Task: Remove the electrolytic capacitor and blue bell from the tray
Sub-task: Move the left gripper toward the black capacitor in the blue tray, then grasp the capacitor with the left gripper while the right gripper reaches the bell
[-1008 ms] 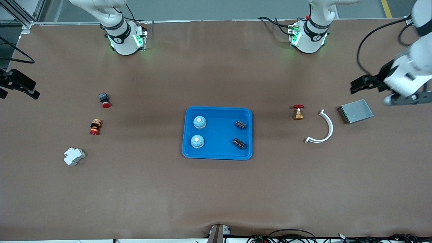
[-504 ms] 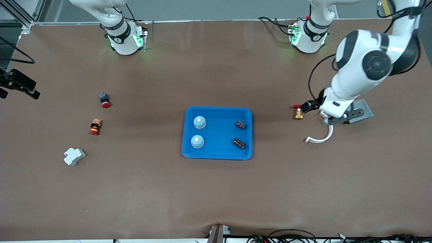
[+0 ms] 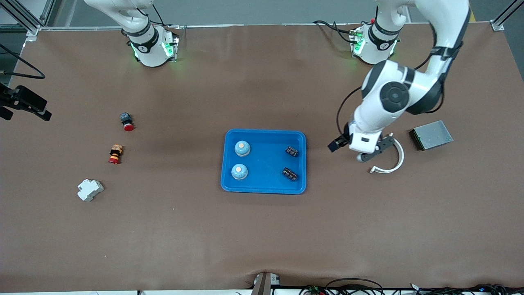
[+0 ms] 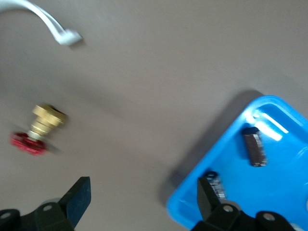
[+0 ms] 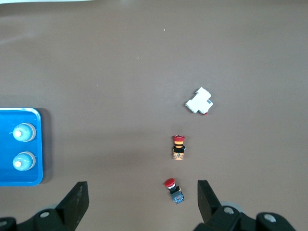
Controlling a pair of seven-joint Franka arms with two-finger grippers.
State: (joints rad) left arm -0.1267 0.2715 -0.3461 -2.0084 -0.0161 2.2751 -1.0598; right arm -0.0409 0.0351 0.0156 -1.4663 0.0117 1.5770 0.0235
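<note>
A blue tray (image 3: 264, 132) sits mid-table. It holds two blue dome bells (image 3: 242, 148) (image 3: 239, 171) at the right arm's end and two black capacitors (image 3: 291, 151) (image 3: 290, 174) at the left arm's end. My left gripper (image 3: 368, 152) hangs open and empty over the table beside the tray. In the left wrist view its gripper (image 4: 143, 202) is over bare table at the tray's corner (image 4: 269, 168), near a capacitor (image 4: 254, 149). My right gripper (image 5: 142, 202) is open and empty, high over the right arm's end of the table.
A brass valve with a red handle (image 4: 41, 127) and a white curved piece (image 3: 395, 157) lie by the left gripper. A grey flat box (image 3: 432, 135) lies farther toward the left arm's end. Two red push buttons (image 3: 127, 121) (image 3: 115, 154) and a white block (image 3: 90, 189) lie toward the right arm's end.
The left arm has swung in from the table's end toward the tray and now covers the brass valve in the front view. The right arm has not moved.
</note>
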